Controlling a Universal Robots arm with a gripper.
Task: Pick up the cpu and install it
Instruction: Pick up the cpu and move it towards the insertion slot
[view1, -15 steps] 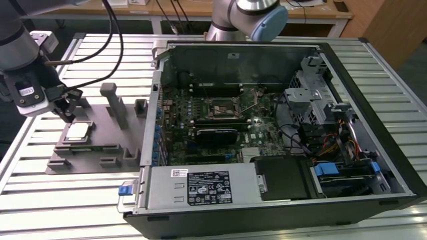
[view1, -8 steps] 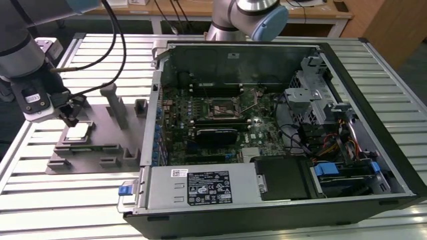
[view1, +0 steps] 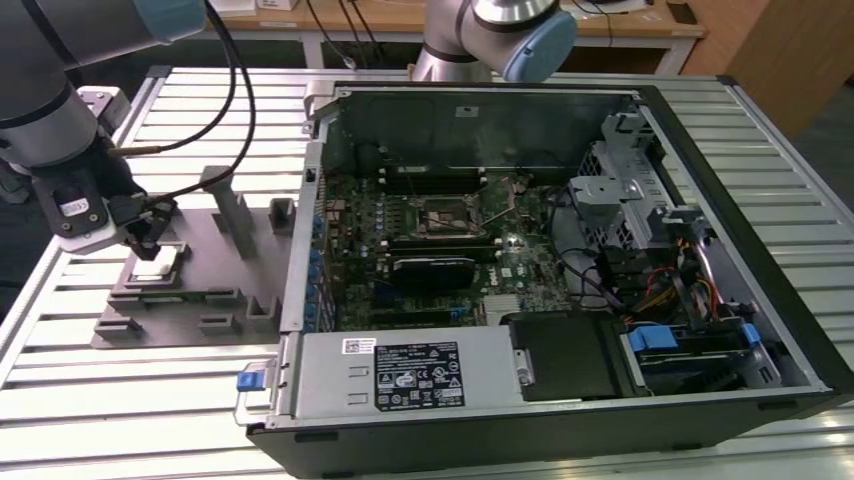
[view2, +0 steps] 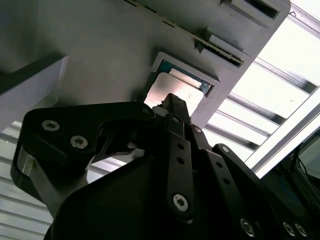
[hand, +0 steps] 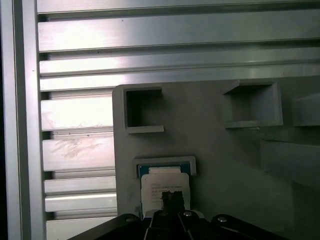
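Pincer of black bolted metal (view2: 172, 106), seen at the middle left of the exterior view (view1: 144, 240), has its jaws drawn together with nothing between them, the tip poised right over the cpu (view2: 170, 86), a small flat square chip with a shiny silver-white top and a thin darker rim. Whether the tip touches the top I cannot tell. The cpu (hand: 165, 181) lies seated in a shallow recess of the grey plastic holder block (hand: 225, 150), which rests on the slatted aluminium table (view1: 134, 400), well apart from the empty square socket (view1: 441, 215) on the green motherboard inside the open black computer case (view1: 781, 290). With the pincer closed, I judge a descent would press on the lid instead of straddling it. If the jaws spread off-centre, one could catch the recess wall and tilt the chip. A tilted grasp would risk bent contacts at the socket.
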